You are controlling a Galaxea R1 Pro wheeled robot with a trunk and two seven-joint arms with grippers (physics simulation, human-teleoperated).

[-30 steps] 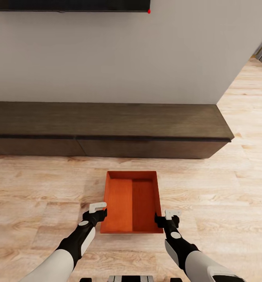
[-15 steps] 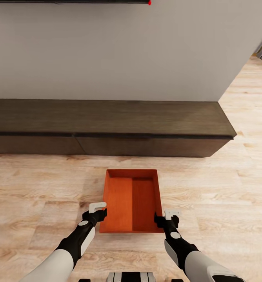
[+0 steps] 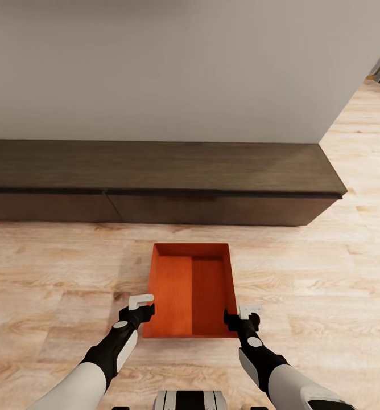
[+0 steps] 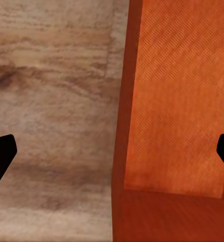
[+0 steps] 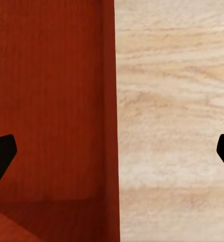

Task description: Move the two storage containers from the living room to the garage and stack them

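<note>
An orange-red storage container [image 3: 191, 289] sits on the light wood-plank floor [image 3: 53, 267] of the living room, open side up, with nothing inside it. It is the landmark here. Beyond its far end, only a short gap from it, a long low dark bench [image 3: 156, 182] runs along a plain pale wall [image 3: 173, 68]. A single container shows, though the task concerns two.

The robot's two arms reach toward the container's near end. The left end effector [image 3: 140, 307] is just beside the container's near left corner, and the right end effector [image 3: 244, 316] is just beside its near right corner. The left wrist view looks down on the container's left wall [image 4: 123, 101], with a dark fingertip [image 4: 1, 156] at each edge of the picture, one over bare floor and one over the container's inside. The right wrist view shows the same over the right wall [image 5: 109, 101]. Both end effectors are spread wide, each straddling a wall and closed on nothing.

This placement appears to prepare a two-handed lift: each end effector lines up to pinch one thin long wall, so the bin would stay level when raised. The container is not yet gripped, and the carry to the garage has not begun.
</note>
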